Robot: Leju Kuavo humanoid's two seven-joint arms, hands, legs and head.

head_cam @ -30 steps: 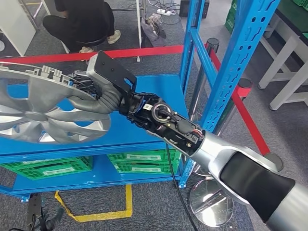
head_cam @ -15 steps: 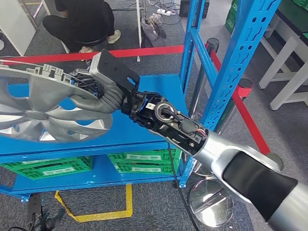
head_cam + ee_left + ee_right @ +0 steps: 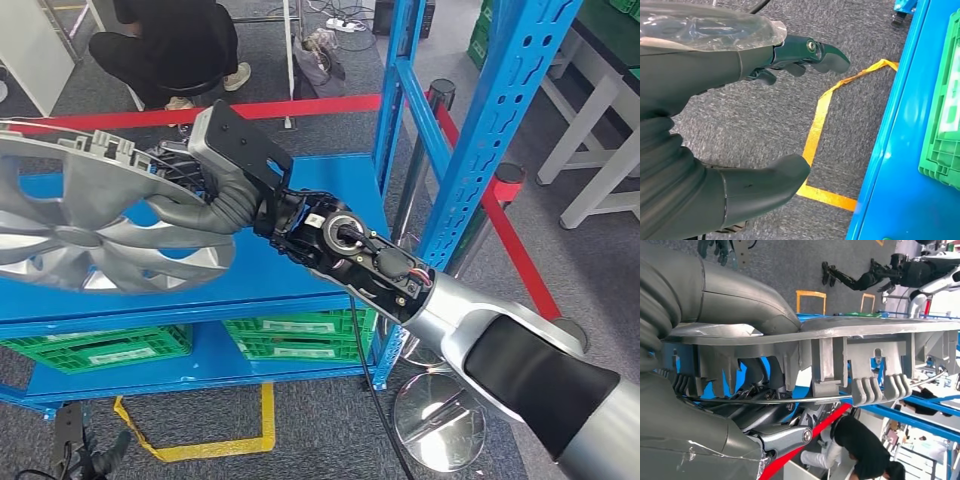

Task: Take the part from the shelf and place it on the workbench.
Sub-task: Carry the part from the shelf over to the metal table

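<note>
One part: a silver wheel cover (image 3: 90, 225) is held at its rim by the right hand (image 3: 219, 190), above the blue shelf (image 3: 302, 270).
Right hand: the thumb is laid over the outer face and the darker fingers (image 3: 753, 375) are tucked under the clipped rim, so the part is gripped; this is seen most plainly in the right wrist view, where the rim (image 3: 851, 345) runs between thumb and fingers.
Left hand: the left hand (image 3: 753, 115) is held open and empty, thumb and fingers well apart, over grey carpet and a yellow floor line (image 3: 821, 115) beside the shelf's lower edge.
Change: against the pictures of a second ago, the right hand and the part have been carried slightly rightward and a little higher; the shelf, the red barrier tape (image 3: 302, 107) and the crouching person (image 3: 166, 45) have stayed put, so the camera has not moved.
Meaning: the part is judged to be lifted clear of the shelf deck and to be in withdrawal; the pickup appears done, the carry barely begun.
Remaining: the part is to be cleared past the blue upright (image 3: 483, 130) and brought to the workbench.
Risk: the wide disc is held at one edge only, so tilting or a knock on the upright is judged possible.
</note>
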